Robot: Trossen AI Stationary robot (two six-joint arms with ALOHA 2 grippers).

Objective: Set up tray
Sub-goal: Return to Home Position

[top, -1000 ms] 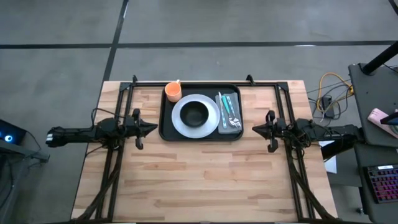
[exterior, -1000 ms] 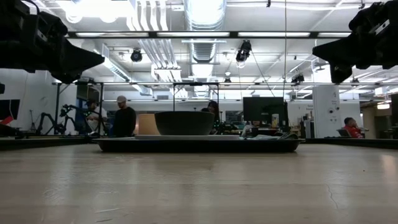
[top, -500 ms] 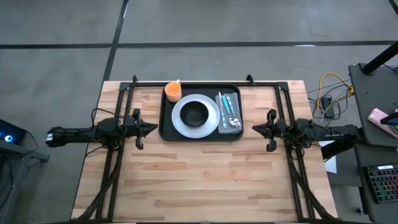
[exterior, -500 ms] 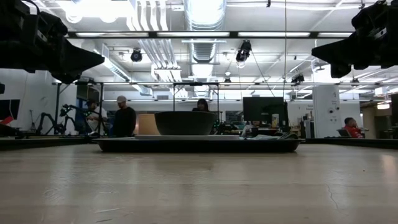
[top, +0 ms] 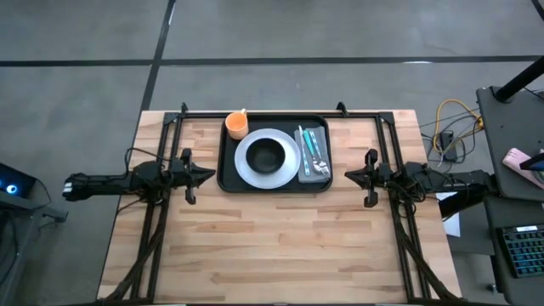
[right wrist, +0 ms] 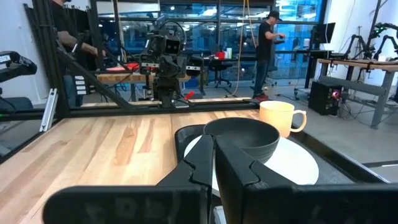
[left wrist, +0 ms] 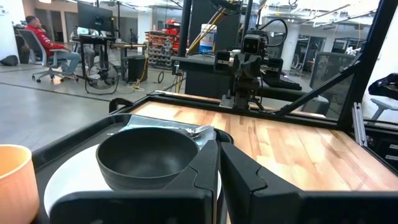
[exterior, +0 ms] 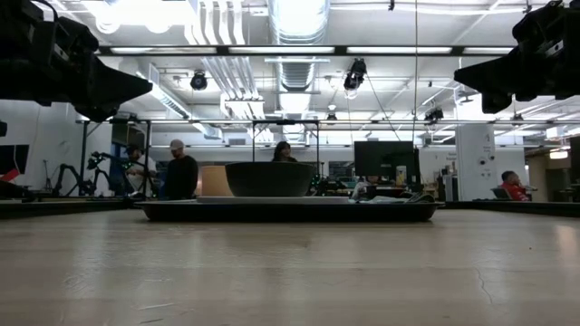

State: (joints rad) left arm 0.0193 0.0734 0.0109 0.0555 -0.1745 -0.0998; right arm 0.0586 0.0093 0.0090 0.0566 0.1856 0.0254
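Note:
The black tray (top: pixel 228 180) lies on the wooden table near its far edge. On it sit a white plate (top: pixel 246 163) with a dark bowl (top: pixel 269 155) in its middle, an orange cup (top: pixel 236 126) at the far left corner, and cutlery (top: pixel 315 153) on a grey napkin (top: pixel 303 172) at the right. My left gripper (top: pixel 210 176) hovers shut just left of the tray, pointing at it. My right gripper (top: pixel 348 178) hovers shut just right of the tray. In the left wrist view the bowl (left wrist: pixel 148 155) and the cup (left wrist: pixel 15 180) show past the shut fingers (left wrist: pixel 219 163).
Black frame rails (top: pixel 255 112) run along the table's far edge and down both sides. The near half of the table (top: pixel 272 246) is bare wood. People sit and stand in the room beyond (exterior: pixel 181 172). A desk with cables and a keyboard (top: pixel 518 251) stands off the right edge.

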